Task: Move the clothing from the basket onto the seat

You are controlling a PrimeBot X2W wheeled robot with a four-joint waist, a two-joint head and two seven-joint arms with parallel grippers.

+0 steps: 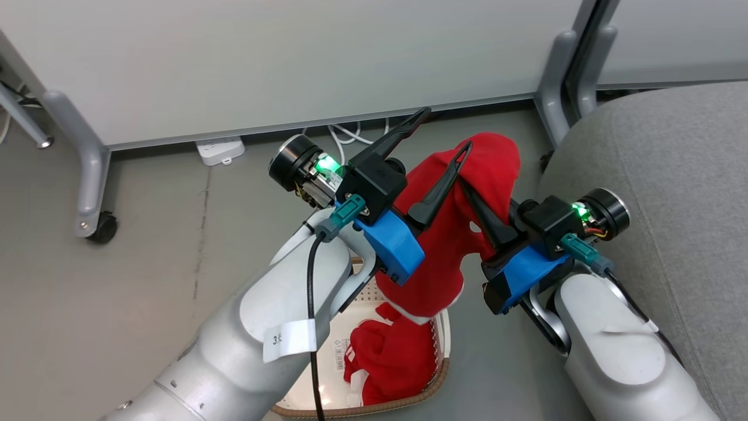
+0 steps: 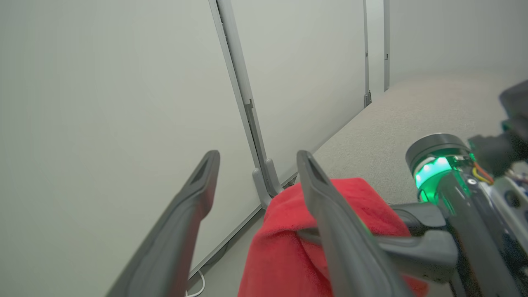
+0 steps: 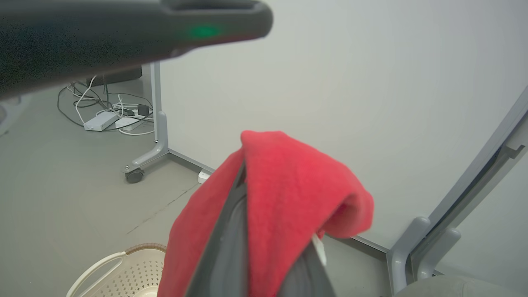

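Note:
One red garment of the clothing (image 1: 450, 245) hangs in the air above the basket (image 1: 435, 383), draped over my right gripper (image 1: 476, 202), which is shut on it. In the right wrist view the fabric (image 3: 288, 185) covers the fingertips. My left gripper (image 1: 442, 131) stands open right beside the garment, one finger resting against the cloth, nothing between its fingers (image 2: 206, 173). A second red garment (image 1: 397, 356) lies in the cream basket on the floor. The grey seat (image 1: 672, 175) is to the right.
White partition panels on grey wheeled legs (image 1: 87, 169) stand behind. A white power strip (image 1: 220, 149) and cables lie on the floor under the panel. The grey floor lies to the left of the basket.

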